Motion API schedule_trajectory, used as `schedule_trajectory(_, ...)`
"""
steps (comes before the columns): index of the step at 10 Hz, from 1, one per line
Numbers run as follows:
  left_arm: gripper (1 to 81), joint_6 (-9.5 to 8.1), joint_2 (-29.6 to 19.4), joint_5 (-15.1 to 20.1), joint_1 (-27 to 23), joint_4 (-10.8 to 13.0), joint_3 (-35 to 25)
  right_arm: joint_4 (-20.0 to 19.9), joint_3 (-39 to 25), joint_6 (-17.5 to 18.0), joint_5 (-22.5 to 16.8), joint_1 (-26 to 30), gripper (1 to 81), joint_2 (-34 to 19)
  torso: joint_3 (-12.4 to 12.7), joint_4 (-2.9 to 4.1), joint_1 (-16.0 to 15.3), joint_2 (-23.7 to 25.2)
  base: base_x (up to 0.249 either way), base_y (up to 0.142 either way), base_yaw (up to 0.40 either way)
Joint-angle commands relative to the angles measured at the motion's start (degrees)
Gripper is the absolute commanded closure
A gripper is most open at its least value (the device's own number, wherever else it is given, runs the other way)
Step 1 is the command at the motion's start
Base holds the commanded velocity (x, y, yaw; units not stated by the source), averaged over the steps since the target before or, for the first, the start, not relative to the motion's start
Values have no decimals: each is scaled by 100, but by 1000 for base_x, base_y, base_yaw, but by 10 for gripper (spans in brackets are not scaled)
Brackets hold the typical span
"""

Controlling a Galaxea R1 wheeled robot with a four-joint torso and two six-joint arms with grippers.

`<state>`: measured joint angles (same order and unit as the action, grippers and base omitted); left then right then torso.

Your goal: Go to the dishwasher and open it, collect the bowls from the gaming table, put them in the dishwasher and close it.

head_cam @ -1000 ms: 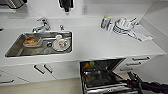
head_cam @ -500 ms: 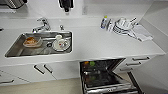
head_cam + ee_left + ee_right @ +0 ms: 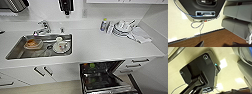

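Kitchen counter (image 3: 100, 47) seen from above. Below its right half the dishwasher (image 3: 105, 77) stands open, its door folded down and a dark rack showing, so the opening step looks done. A sink (image 3: 15, 53) to the left holds dishes. No bowls are being carried here; collecting, loading and closing seem left. Whether either gripper is open or closed cannot be told.

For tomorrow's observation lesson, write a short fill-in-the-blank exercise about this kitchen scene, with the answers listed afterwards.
1. The dishwasher under the counter stands ____.
2. The plate with a cup lies inside the ____.
3. The stack of dishes rests on the white ____.
4. The faucet stands behind the ____.

Missing words: open; sink; counter; sink
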<state>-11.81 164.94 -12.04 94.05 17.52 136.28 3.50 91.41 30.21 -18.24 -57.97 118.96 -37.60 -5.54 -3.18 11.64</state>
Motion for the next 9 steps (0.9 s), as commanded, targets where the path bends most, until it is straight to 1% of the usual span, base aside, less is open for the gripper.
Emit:
schedule_trajectory(1, 10, 12, 4, 413, 232, -12, -57, 142, 737, -33, -198, -554, 10, 562, 0, 0, -349, 540, 0, 0, 0)
schedule_trajectory(2, 10, 12, 13, 422, 207, -20, -40, 98, 1122, -15, -23, -738, 10, 868, 0, 0, -478, 752, 0, 0, 0)
schedule_trajectory(3, 10, 12, 13, 422, 198, -20, -40, 63, 1431, -6, 22, -862, 10, 1115, 2, 0, -601, 951, 0, 0, 0)
schedule_trajectory(4, 10, 12, 13, 431, 206, -29, -40, 29, 1606, 37, 30, -932, 10, 1272, 2, 0, -741, 1176, 0, 0, 0)
schedule_trajectory(5, 10, 4, 13, 422, 206, -29, -22, -51, 1625, 55, 31, -941, 10, 1335, 2, 0, -850, 1351, 0, 0, 0)
schedule_trajectory(6, 10, -32, 13, 431, 206, -29, -13, -280, 1599, 55, 40, -941, 10, 1379, 5, 0, -983, 1563, 0, 0, 0)
schedule_trajectory(7, 10, -49, 22, 431, 197, -29, 13, -666, 1590, 64, 242, -959, 10, 1388, 5, 0, -1110, 1769, 0, 0, 0)
schedule_trajectory(8, 10, -49, 57, 449, 198, -29, 65, -1162, 1581, 64, 391, -915, 10, 1388, 7, 0, -1237, 1969, 0, 0, 0)
schedule_trajectory(9, 10, -49, 92, 457, 197, -29, 136, -1671, 1590, 64, 417, -836, 10, 1388, 7, 0, -1350, 2153, 0, 0, 0)
